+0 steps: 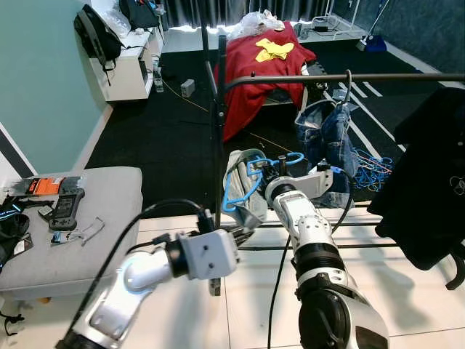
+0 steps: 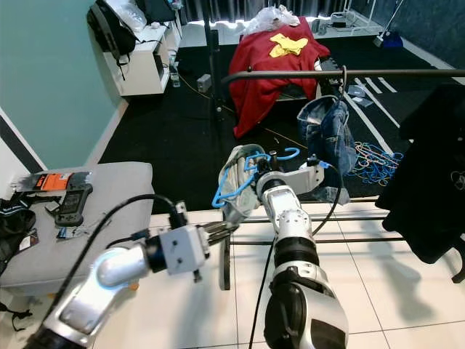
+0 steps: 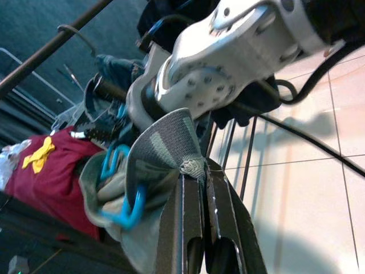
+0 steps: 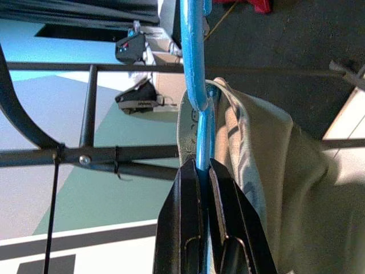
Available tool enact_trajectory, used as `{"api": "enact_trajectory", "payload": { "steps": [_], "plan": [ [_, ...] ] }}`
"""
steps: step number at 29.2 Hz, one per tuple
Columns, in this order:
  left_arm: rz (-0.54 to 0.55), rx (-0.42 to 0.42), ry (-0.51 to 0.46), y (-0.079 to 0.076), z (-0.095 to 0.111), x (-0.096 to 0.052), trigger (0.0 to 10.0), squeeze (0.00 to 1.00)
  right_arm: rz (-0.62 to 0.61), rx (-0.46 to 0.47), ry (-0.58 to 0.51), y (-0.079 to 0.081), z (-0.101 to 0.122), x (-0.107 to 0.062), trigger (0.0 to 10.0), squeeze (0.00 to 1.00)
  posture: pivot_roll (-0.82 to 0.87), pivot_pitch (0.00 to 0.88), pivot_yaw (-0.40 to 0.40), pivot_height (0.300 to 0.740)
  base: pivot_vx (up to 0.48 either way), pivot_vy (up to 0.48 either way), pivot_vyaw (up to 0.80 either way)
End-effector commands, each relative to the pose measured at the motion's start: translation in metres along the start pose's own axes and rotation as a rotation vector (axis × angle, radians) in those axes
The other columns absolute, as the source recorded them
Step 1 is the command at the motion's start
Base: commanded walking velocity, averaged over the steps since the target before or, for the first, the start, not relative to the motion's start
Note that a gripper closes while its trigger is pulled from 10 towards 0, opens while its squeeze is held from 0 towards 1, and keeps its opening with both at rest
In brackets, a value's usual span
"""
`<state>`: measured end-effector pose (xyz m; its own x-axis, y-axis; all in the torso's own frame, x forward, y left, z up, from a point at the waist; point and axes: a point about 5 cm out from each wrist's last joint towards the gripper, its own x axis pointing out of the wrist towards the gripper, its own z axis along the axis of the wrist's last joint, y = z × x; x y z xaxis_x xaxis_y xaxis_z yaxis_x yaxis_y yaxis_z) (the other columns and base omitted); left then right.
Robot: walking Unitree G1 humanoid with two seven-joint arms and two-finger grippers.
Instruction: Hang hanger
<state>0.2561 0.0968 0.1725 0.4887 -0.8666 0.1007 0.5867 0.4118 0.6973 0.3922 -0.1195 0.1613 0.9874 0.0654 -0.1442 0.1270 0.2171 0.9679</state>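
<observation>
1. Your right gripper (image 4: 204, 171) has its jaws clamped narrow on the blue hanger (image 4: 194, 68); the plastic runs straight up out from between the two black fingers.
2. Your left gripper (image 3: 197, 182) has its jaws nearly closed on a pinch of the grey-green garment (image 3: 165, 148), at a ribbed hem.
3. That garment (image 1: 245, 190) is draped over the blue hanger (image 1: 247, 178), which sits in the middle of the scene, between your two arms and just in front of the rack's black upright post (image 1: 218, 123).
4. The hanger's hook (image 1: 290, 157) points right, well below the horizontal black rail (image 1: 341, 78) and not on it.
5. On the rail to the right you have a pair of blue jeans (image 1: 333, 138) hanging, and farther right a black garment (image 1: 429, 182).
6. Under the jeans a heap of blue hangers (image 1: 372, 171) lies on the dark floor.
7. Far behind the rack a red cloth (image 1: 258, 65) with a yellow piece (image 1: 275, 49) on top covers some furniture.
8. To your near left a grey padded seat (image 1: 94, 218) carries an orange-labelled pack (image 1: 45, 186) and a black handset (image 1: 65, 207).
9. Far left, a black bag (image 1: 98, 33) rests against a white cabinet (image 1: 131, 69).
</observation>
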Motion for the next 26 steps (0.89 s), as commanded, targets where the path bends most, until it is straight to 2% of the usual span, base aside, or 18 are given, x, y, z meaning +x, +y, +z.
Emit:
{"api": "enact_trajectory", "payload": {
  "steps": [1, 5, 9, 13, 18, 23, 26],
  "plan": [
    [-0.034, 0.014, 0.017, -0.002, -0.003, -0.009, 10.0, 0.0, -0.012, 0.025, -0.015, -0.004, 0.001, 0.0, 10.0, 0.0, -0.02, 0.071, 0.011, 0.74, 0.0, 0.0, 0.0],
    [-0.057, 0.017, 0.038, -0.005, -0.006, -0.012, 10.0, 0.0, -0.012, 0.067, -0.036, -0.003, 0.004, 0.001, 10.0, 0.0, -0.02, 0.07, 0.012, 0.74, 0.0, 0.0, 0.0],
    [-0.081, -0.005, 0.068, -0.013, -0.012, -0.015, 10.0, 0.0, 0.02, 0.155, -0.059, 0.004, 0.012, 0.002, 10.0, 0.0, -0.03, 0.066, 0.018, 0.74, 0.0, 0.0, 0.0],
    [-0.062, -0.001, 0.106, -0.009, -0.019, -0.02, 10.0, 0.0, 0.017, 0.247, -0.08, 0.004, 0.018, 0.002, 10.0, 0.0, -0.03, 0.062, 0.018, 0.74, 0.0, 0.0, 0.0],
    [-0.047, 0.005, 0.137, -0.006, -0.025, -0.024, 10.0, 0.0, 0.034, 0.291, -0.075, 0.004, 0.02, 0.002, 10.0, 0.0, -0.03, 0.057, 0.02, 0.74, 0.0, 0.0, 0.0],
    [0.039, 0.001, 0.129, 0.009, -0.025, -0.022, 10.0, 0.0, 0.058, 0.181, -0.008, 0.001, 0.01, 0.0, 10.0, 0.0, -0.03, 0.058, 0.021, 0.74, 0.0, 0.0, 0.0],
    [0.073, -0.008, 0.121, 0.015, -0.023, -0.021, 10.0, 0.0, 0.049, 0.184, -0.001, -0.003, 0.007, -0.001, 10.0, 0.0, -0.03, 0.061, 0.02, 0.74, 0.0, 0.0, 0.0]
  ]
}}
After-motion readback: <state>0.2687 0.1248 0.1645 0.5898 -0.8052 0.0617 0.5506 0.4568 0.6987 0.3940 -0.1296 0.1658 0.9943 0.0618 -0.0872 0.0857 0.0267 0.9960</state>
